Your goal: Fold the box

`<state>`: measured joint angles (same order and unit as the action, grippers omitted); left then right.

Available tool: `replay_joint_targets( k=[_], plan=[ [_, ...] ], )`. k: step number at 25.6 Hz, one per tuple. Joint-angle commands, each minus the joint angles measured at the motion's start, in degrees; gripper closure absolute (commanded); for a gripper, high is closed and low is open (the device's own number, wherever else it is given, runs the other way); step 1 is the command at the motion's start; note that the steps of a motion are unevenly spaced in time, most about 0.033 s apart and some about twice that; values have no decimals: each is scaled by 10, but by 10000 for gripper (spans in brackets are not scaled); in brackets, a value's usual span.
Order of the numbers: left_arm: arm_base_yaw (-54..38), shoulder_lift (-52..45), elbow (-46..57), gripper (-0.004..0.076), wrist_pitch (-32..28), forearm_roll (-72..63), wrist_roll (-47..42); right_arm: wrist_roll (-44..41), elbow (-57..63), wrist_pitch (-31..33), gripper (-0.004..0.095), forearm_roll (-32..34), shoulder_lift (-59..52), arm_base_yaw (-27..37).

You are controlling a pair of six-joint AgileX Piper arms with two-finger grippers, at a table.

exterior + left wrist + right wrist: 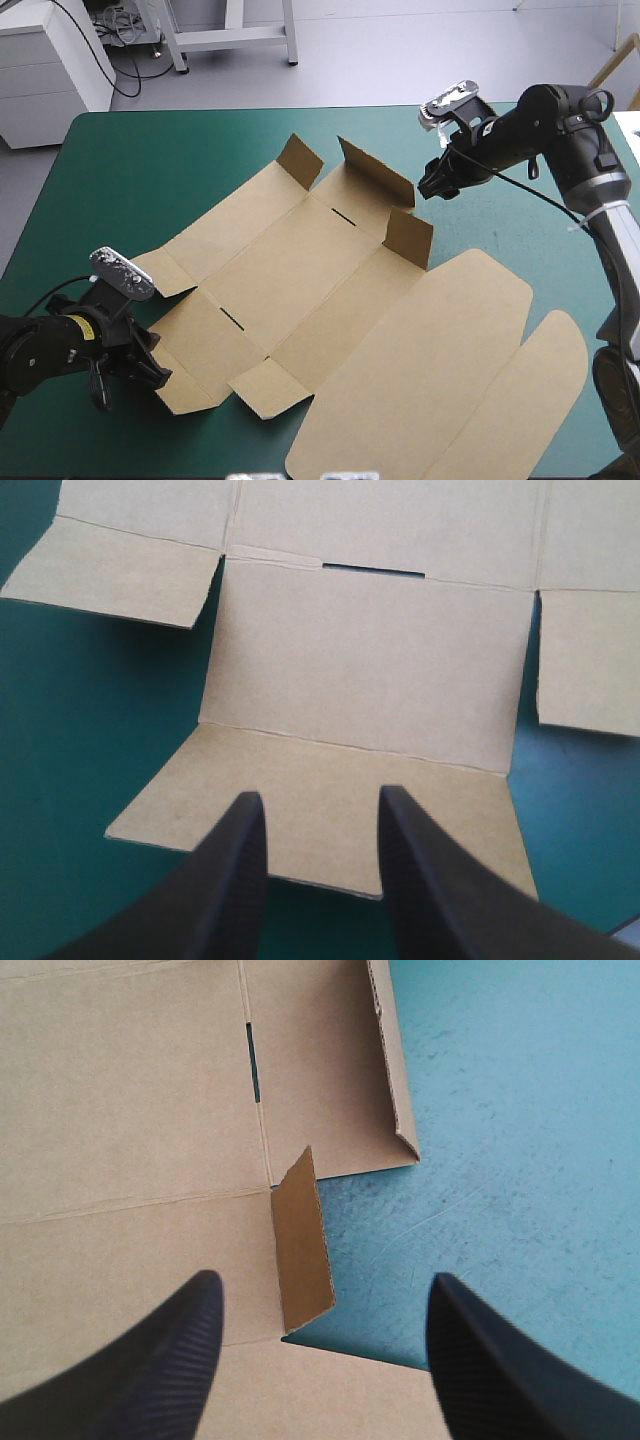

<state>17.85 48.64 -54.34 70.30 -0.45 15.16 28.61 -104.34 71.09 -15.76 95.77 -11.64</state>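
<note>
Lying flat, the box (300,270) runs lengthwise toward its lid (430,370) at the table's (150,170) near right. We see the left gripper (318,798) parted over an edge flap (300,770), the right gripper (322,1278) parted before a raised tab (298,1240).
</note>
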Motion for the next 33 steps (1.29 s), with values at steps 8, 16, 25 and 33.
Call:
replay_joint_targets(
  k=[8,16,25,33],
  plan=[
    [3,-4,-11,467,-44,11,-15,-3,-14,-21,210,-29,28,3],
    [3,-4,-11,467,-44,12,-16,-3,-14,-21,210,-30,79,1],
    [3,-4,-11,467,-44,12,-19,-3,-14,-21,210,-29,136,-22],
    [3,-4,-11,467,-46,12,-23,-3,-14,-21,220,-33,177,-26]
  ],
)
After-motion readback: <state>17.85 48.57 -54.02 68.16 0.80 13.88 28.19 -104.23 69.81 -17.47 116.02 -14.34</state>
